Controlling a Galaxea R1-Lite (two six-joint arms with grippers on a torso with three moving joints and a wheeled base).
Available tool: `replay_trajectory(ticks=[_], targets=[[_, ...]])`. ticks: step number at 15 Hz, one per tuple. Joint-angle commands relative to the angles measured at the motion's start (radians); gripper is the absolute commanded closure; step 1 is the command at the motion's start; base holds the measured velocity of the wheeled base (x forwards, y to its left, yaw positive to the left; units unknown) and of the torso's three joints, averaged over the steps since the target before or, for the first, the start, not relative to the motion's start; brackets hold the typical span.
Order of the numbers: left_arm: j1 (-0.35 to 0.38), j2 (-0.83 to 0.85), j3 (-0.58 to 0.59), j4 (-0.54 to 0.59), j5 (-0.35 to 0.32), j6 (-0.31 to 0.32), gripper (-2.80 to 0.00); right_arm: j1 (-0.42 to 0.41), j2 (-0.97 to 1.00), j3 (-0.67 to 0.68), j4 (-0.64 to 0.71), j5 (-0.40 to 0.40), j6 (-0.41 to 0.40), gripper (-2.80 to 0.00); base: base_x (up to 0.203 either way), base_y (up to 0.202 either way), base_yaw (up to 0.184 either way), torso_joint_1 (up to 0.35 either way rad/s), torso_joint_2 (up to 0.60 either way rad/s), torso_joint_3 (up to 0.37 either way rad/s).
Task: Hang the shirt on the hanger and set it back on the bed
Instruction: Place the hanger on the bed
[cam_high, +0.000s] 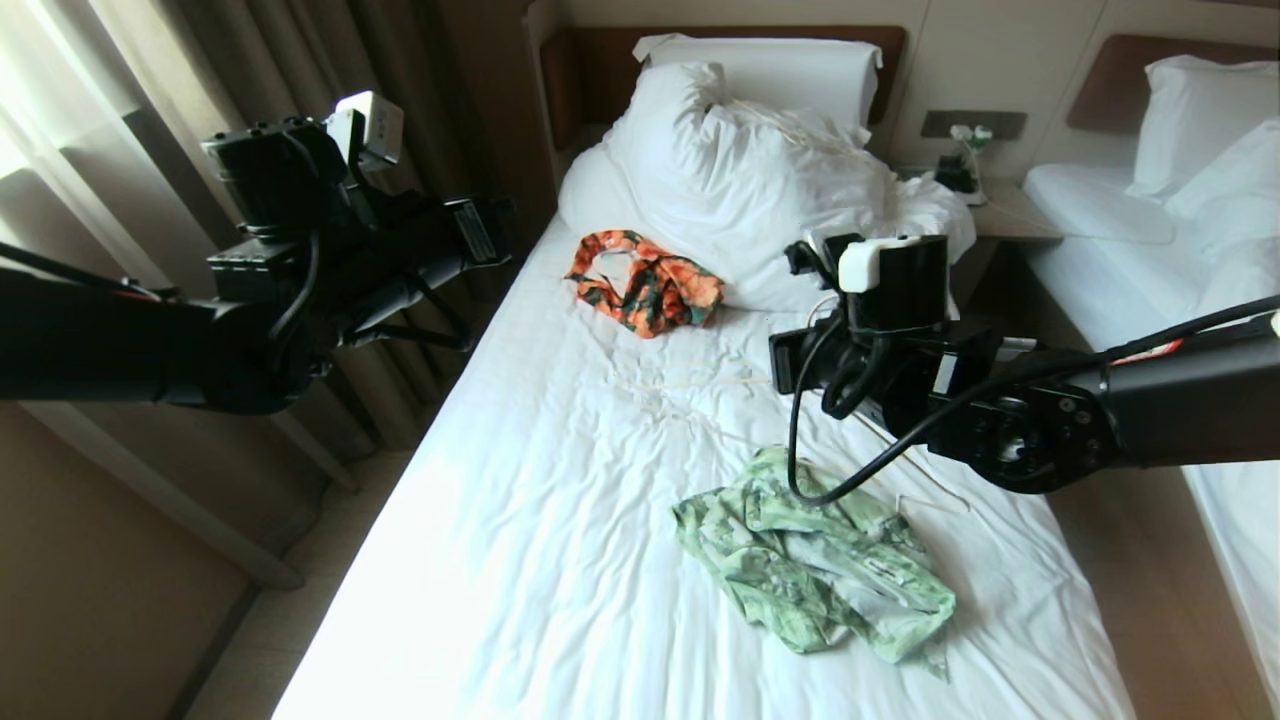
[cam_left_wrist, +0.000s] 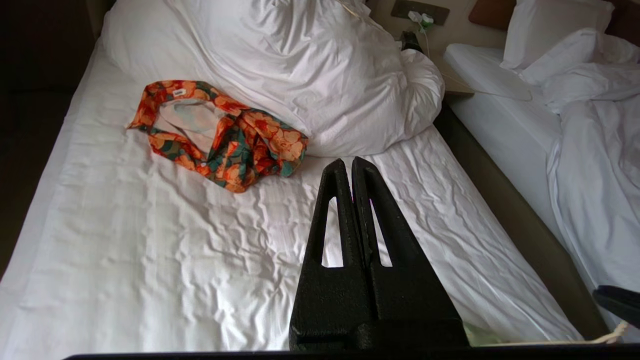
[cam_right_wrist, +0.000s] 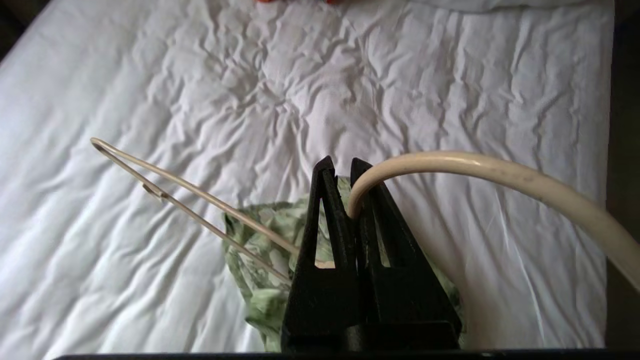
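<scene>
Wrinkled white bed by curtains; second bed right, orange garment near pillows. Green shirt crumpled toward foot, below right arm. Right claw clamped on cream hanger near hook, frame hanging over shirt. Left claw closed, empty, raised over bed's left side. Risk: thin wire twisting in pinch, snagging bunched fabric; slack sheet dragging along.

Both arms are matte black with looping black cables, white wrist cameras and pointed, slotted black grippers.
</scene>
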Motion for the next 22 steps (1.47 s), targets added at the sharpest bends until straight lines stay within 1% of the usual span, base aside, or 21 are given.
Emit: replay_trajectory(ticks=[1, 5, 8, 11, 14, 18, 19, 22], targets=[[-0.001, -0.003, 0.001, -0.004, 0.0, 0.001, 0.0, -0.026, 0.033, 0.01, 0.041, 0.01, -0.008, 0.0, 0.0, 0.0, 0.0, 0.0, 0.0, 0.0], [0.001, -0.01, 0.001, -0.004, 0.003, 0.002, 0.0, -0.088, 0.13, 0.029, 0.054, 0.028, -0.012, 0.0, 0.0, 0.0, 0.0, 0.0, 0.0, 0.0], [0.002, -0.013, 0.001, -0.004, 0.004, 0.002, 0.0, -0.098, 0.17, 0.083, 0.042, 0.054, -0.003, 0.0, 0.0, 0.0, 0.0, 0.0, 0.0, 0.0], [0.001, -0.015, 0.001, -0.005, 0.004, 0.002, 0.0, -0.108, 0.201, 0.138, 0.009, 0.06, 0.003, 0.0, 0.0, 0.0, 0.0, 0.0, 0.0, 0.0], [0.001, -0.015, 0.001, -0.005, 0.006, 0.002, 0.0, -0.116, 0.246, 0.171, -0.077, 0.063, -0.005, 0.0, 0.0, 0.0, 0.0, 0.0, 0.0, 0.0], [0.001, -0.015, 0.001, -0.007, 0.006, 0.002, 0.0, -0.121, 0.299, 0.175, -0.117, 0.059, -0.008, 0.0, 0.0, 0.0, 0.0, 0.0, 0.0, 0.0], [0.001, -0.015, 0.001, -0.007, 0.006, 0.001, 0.0, -0.125, 0.314, 0.174, -0.151, 0.058, -0.011, 0.0, 0.0, 0.0, 0.0, 0.0, 0.0, 0.0], [0.001, -0.013, 0.0, -0.008, 0.009, -0.001, 0.0, -0.146, 0.363, 0.173, -0.213, 0.056, -0.046, 0.0, 0.0, 0.0, 0.0, 0.0, 0.0, 0.0]])
